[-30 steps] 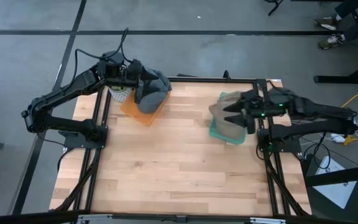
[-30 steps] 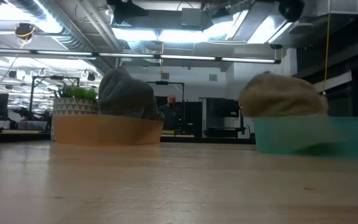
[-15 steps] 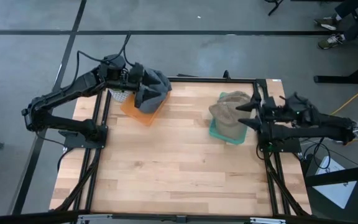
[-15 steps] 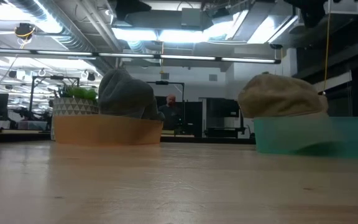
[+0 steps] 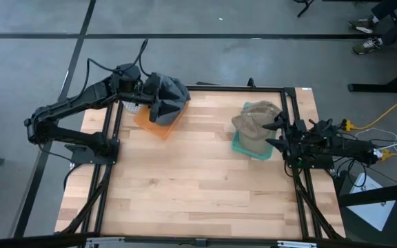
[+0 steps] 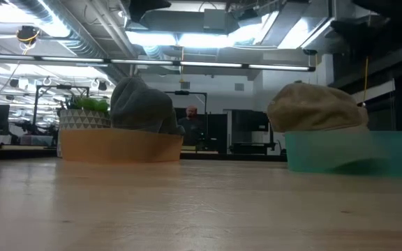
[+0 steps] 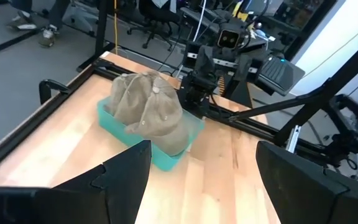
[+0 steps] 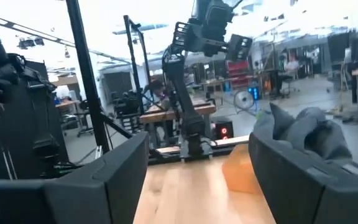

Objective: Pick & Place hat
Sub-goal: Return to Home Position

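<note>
A grey hat (image 5: 173,93) (image 6: 142,104) lies heaped in an orange tray (image 5: 150,125) at the far left of the table. My left gripper (image 5: 158,102) (image 7: 201,162) hovers open above it, clear of it and pointing across the table. A tan hat (image 5: 253,122) (image 7: 148,106) rests crown-up on a teal tray (image 5: 243,149) (image 6: 347,150) at the right. My right gripper (image 5: 273,131) (image 8: 197,155) stands open just beyond that tray's right side, clear of the hat, its fingers pointing toward the table's left.
A white patterned plant pot (image 5: 133,105) (image 6: 82,115) stands behind the orange tray. Black frame rails (image 5: 240,88) run along the table's edges. Bare wood (image 5: 191,179) fills the middle and near half. A person (image 6: 190,118) sits far off in the room.
My right gripper has drawn back from over the tan hat toward the table's right edge, sinking and tipping up as it went, and has stayed open. The tan hat stays on the teal tray.
</note>
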`<move>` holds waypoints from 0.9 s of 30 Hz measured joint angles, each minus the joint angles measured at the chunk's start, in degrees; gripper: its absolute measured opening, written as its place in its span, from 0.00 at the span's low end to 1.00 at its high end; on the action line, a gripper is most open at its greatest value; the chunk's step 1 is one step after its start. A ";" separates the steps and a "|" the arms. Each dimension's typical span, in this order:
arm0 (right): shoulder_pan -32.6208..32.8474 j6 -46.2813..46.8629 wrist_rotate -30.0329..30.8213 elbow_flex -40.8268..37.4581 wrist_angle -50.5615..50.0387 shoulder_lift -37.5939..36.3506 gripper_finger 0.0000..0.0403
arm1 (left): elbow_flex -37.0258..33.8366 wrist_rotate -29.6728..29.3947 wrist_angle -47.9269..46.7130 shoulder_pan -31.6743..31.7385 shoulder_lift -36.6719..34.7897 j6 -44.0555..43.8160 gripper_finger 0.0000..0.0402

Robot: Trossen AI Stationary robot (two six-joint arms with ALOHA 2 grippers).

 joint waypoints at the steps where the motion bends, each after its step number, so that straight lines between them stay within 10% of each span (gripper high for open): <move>1: 0.00 -0.27 0.00 -0.83 0.89 0.07 0.68 | 0.01 0.00 0.01 -0.20 0.00 -0.50 0.70; 18: 0.00 2.10 1.09 -7.65 -5.00 0.40 0.68 | -19.97 0.19 30.11 -4.20 -0.54 -10.66 0.70; 27: -0.61 -0.34 4.07 -7.63 -5.25 2.90 0.68 | -39.02 -1.02 42.79 -3.15 -12.14 -11.21 0.70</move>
